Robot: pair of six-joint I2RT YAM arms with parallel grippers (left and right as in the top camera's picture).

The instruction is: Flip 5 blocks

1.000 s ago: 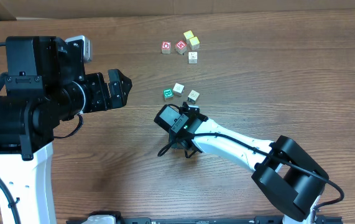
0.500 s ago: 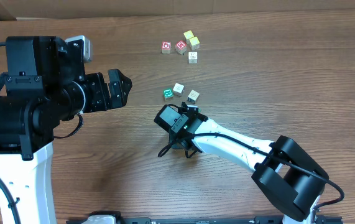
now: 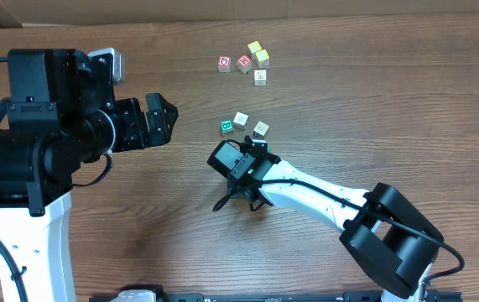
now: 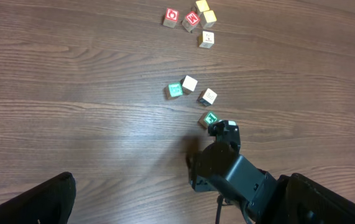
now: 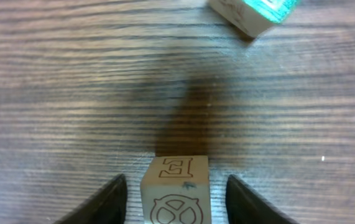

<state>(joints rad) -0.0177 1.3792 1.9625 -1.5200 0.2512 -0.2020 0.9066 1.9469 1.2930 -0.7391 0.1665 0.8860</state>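
Presently, right gripper [image 5: 175, 186]: on the white arm, low over the middle of the tabletop. Its black fingers [image 5: 112, 199] stand apart, one on each side of a cube, with a sliver of gap on both sides, so nothing is clamped.
Straddled cube [image 5: 177, 171]: small pale wooden cube with an outlined letter E on one face and a circled symbol on the face nearer the wrist camera. It sits on the tabletop between the fingers.
Near trio: green-faced wooden cube [image 3: 226, 127], plain whitish wooden cube [image 3: 241, 120], pale wooden cube with faint print [image 3: 261, 129]. They lie close together, just beyond the right gripper toward the far edge.
Far cluster: yellow-topped cube [image 3: 254, 47], pale yellowish cube [image 3: 262, 58], small whitish cube [image 3: 260, 76]. They lie near the far edge, about midway along it. Cannot tell whether the first two touch.
Red pair: first red-printed cube [image 3: 224, 64] and second red-printed cube [image 3: 243, 62], side by side, just beside the far cluster on its left-edge side.
Left gripper [image 3: 168, 117]: on the bulky black arm by the left edge, raised, jaws spread wide, well apart from every cube.
Tabletop [image 3: 390, 101]: brown wood grain.
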